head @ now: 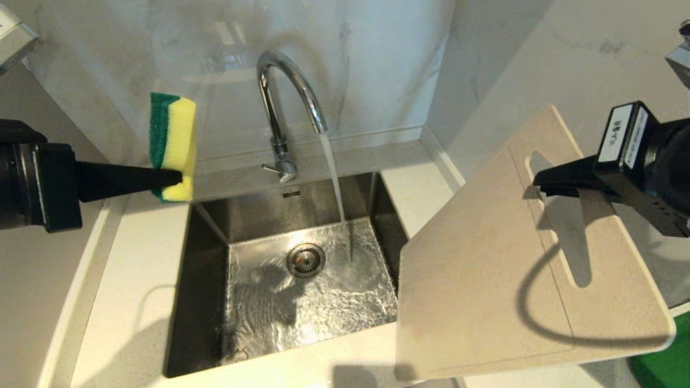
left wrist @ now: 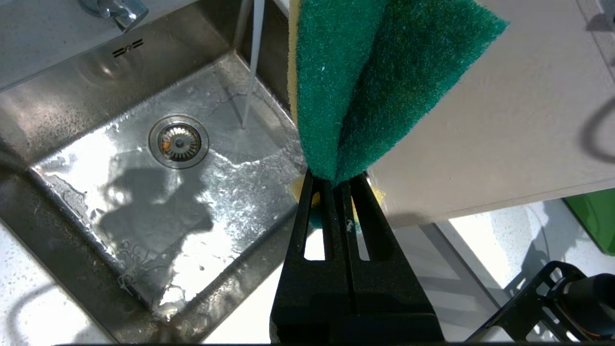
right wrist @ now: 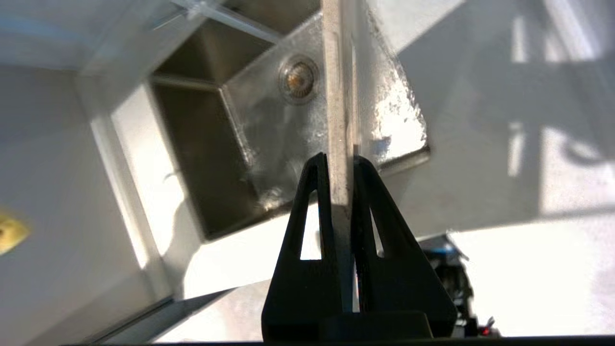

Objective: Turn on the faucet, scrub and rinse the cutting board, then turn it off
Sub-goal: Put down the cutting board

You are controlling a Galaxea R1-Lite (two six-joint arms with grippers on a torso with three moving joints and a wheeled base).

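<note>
Holding board (head: 485, 269) tilted beside sink (head: 207, 226), right gripper (head: 542, 180) jaws clamped on edge by slot. Left gripper (head: 175, 177) jaws pinching sponge (head: 173, 145), nearly shut. Faucet (head: 288, 91) running. Risk: wet, heavy board pivoting or slipping from thin edge grip under scrubbing.

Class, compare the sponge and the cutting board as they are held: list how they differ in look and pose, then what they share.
The sponge is small, thick, green and yellow; the cutting board is large, thin, cream-white with a handle slot. The sponge stands upright left of the faucet, over the counter; the cutting board tilts at the sink's right edge. Shared: each is pinched in the air by one gripper, left and right, clear of the running water.
</note>
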